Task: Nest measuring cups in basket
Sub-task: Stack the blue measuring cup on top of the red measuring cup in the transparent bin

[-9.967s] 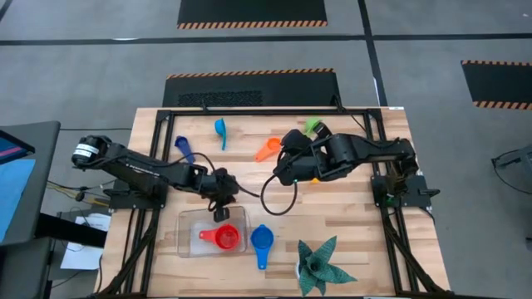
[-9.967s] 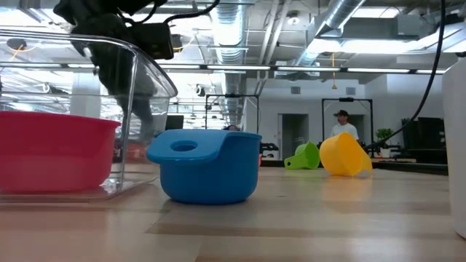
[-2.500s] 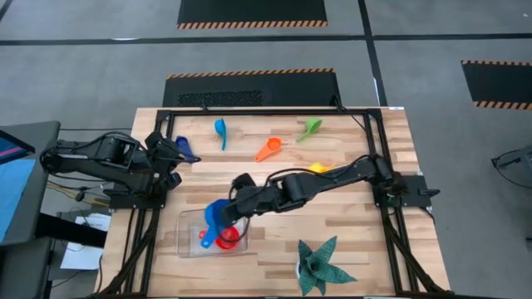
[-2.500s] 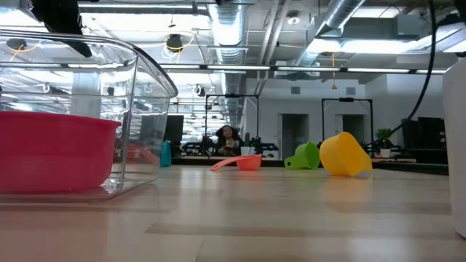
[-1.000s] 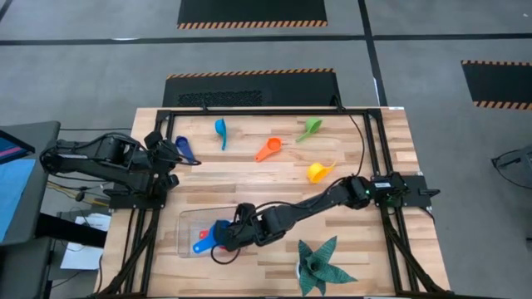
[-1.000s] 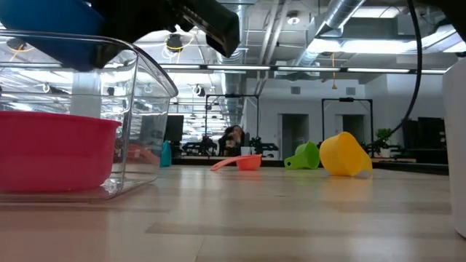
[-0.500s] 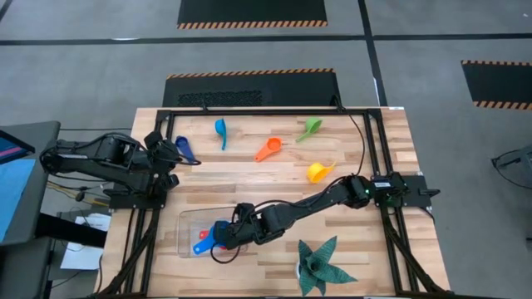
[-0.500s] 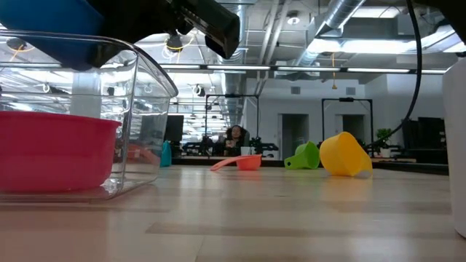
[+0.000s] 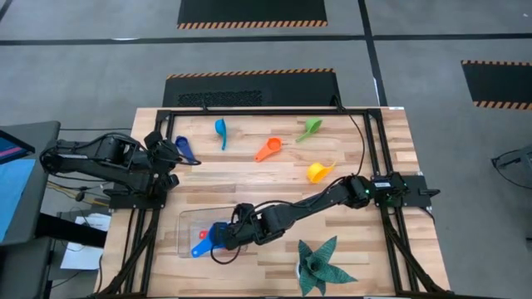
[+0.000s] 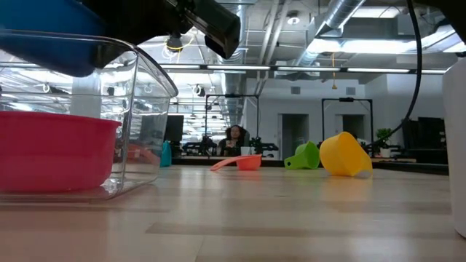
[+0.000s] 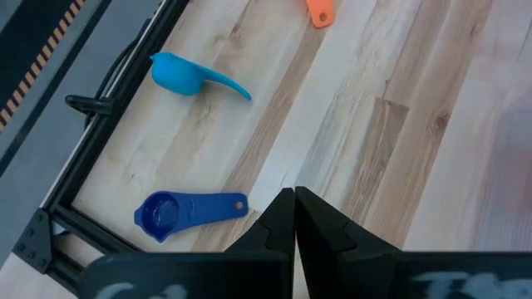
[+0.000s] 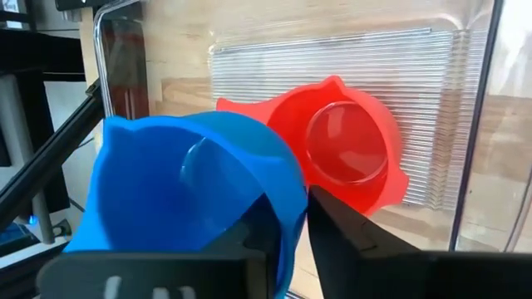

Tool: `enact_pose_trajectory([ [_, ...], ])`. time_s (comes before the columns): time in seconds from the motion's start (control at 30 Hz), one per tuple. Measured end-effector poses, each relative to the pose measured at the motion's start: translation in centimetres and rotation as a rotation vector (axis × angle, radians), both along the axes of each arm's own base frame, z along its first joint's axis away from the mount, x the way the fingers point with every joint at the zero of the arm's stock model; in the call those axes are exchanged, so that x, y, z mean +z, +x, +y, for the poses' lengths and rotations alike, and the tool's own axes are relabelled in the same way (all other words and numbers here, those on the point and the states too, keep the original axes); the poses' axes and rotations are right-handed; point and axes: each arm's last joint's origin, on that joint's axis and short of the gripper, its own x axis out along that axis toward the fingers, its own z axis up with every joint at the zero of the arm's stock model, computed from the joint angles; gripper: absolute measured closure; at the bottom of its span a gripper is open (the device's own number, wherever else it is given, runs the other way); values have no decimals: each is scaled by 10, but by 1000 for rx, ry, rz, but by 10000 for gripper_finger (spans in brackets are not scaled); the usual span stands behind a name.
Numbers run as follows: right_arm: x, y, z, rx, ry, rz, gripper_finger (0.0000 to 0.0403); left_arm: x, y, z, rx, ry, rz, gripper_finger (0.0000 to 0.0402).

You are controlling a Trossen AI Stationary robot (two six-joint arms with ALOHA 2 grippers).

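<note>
The right gripper's fingers (image 12: 345, 228) are clamped on the rim of the large blue measuring cup (image 12: 187, 187), holding it over the basket (image 9: 188, 223) at the lower left of the high view. Compared with half a second ago, the right gripper (image 9: 226, 237) and the blue cup have shifted only slightly: in the low view the cup sits a little lower against the basket's upper rim at the upper left. The basket holds the red measuring cup (image 12: 349, 149), lying on its ribbed clear floor; the blue cup is above the red cup and partly over it, not yet seated in it. The left gripper (image 11: 294, 218) is unchanged at the left edge of the bench (image 9: 357, 228), fingers pressed together and holding nothing, beside the dark blue cup (image 11: 179, 211) and the light blue cup (image 11: 189, 75). The orange cup (image 9: 268, 149), green cup (image 9: 311, 127) and yellow cup (image 9: 318, 171) lie loose on the bench in the upper middle, well apart from the basket. The spiky green plant (image 9: 319, 266) stands at the lower right.
</note>
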Motion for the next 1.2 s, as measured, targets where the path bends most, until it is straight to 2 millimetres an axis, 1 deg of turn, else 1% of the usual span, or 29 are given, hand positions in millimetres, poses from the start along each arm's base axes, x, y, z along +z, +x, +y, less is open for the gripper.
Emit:
enact_pose_trajectory([
  [0.13, 1, 1, 1, 16, 25, -9, 303, 0, 0, 0, 0, 0, 0, 402],
  [0.3, 2, 2, 3, 26, 29, -26, 295, 0, 0, 0, -9, 5, 4, 401],
  [0.5, 2, 0, 8, 35, 28, -25, 289, 0, 0, 0, -14, 7, 7, 401],
  [0.93, 2, 0, 6, -11, 54, -21, 274, 0, 0, -1, -26, -14, 10, 401],
  [1.2, 2, -1, 8, -17, 64, -20, 273, 0, 0, -1, -27, -14, 10, 401],
])
